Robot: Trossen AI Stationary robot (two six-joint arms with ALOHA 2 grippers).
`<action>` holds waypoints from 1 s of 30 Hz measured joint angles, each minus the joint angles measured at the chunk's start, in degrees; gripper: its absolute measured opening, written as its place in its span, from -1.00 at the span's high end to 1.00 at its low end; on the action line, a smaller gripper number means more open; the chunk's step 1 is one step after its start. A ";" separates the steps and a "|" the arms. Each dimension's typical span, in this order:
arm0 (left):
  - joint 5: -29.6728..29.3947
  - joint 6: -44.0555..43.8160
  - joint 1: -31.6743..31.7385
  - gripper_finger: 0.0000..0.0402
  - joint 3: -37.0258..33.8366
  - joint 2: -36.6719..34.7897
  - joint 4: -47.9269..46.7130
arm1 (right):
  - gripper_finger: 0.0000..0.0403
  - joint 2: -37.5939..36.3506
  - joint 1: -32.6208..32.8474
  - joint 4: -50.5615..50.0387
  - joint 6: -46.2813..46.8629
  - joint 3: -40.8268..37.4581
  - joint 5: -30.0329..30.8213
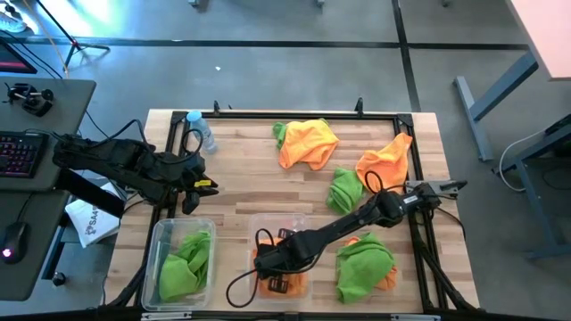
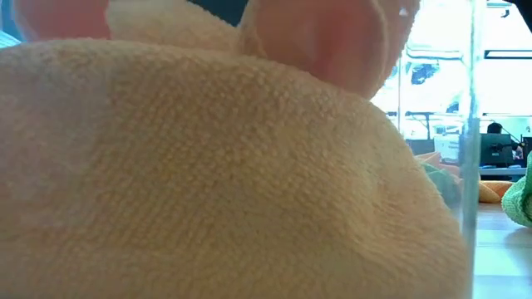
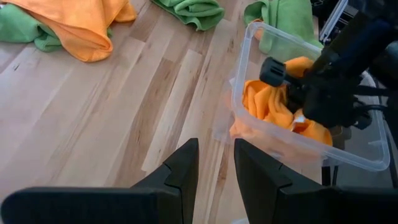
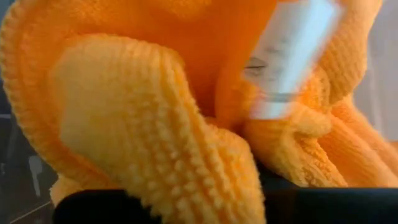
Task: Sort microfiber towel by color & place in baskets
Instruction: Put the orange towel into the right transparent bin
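We see the right tool [image 1: 268, 260] reaching down into the middle clear plastic rectangular tub [image 1: 252, 225] near the front edge of the light wooden bench [image 1: 241, 169]. Its jaws are closed, and its wrist camera is filled with a bright orange microfiber cloth [image 4: 155, 124] pressed right up against it; a white label [image 4: 289, 56] sewn to that cloth shows there. Whether the jaws actually pinch the cloth we cannot tell. From the left wrist view, the same tub [image 3: 249, 74] holds orange cloth [image 3: 267, 102] with the dark right arm sitting on top of it.

The left tool [image 1: 191, 198] hovers at the left side of the bench, just behind the second clear tub [image 1: 161, 241], which holds bright green cloths [image 1: 185, 260]. Its two dark fingers [image 3: 180, 171] stand partly apart with nothing between them.

Loose cloths lie elsewhere on the bench: an orange cloth over a green one at the back centre [image 1: 308, 141], another orange cloth [image 1: 385, 160] near the back right, a small green cloth [image 1: 344, 189] between them, and a green cloth lying over an orange one [image 1: 364, 264] at the front right, just beside the middle tub. A small clear water bottle [image 1: 202, 131] lies at the back left corner.

The low view is almost fully blocked by pale cloth pressed against the tub wall.
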 joint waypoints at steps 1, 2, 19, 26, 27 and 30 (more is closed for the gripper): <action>0.00 0.00 0.00 0.55 0.00 0.00 0.00 | 1.00 0.41 0.00 -0.23 -0.04 0.04 -0.39; 0.00 0.00 0.00 0.55 0.00 0.00 0.00 | 1.00 0.81 0.00 -0.40 -0.05 0.05 -0.62; -0.01 0.04 0.00 0.55 0.00 0.00 -0.03 | 0.69 1.42 0.04 0.12 3.12 1.50 -1.71; -0.02 0.61 0.02 0.55 0.00 0.01 -0.24 | 0.54 -1.05 0.07 -4.77 3.36 5.01 1.59; -0.02 0.61 0.02 0.55 0.00 0.02 -0.27 | 0.52 -1.59 0.07 -4.84 3.66 4.79 1.67; -0.02 0.61 0.02 0.55 0.00 0.00 -0.35 | 0.49 -3.15 0.15 -5.44 4.55 4.79 2.92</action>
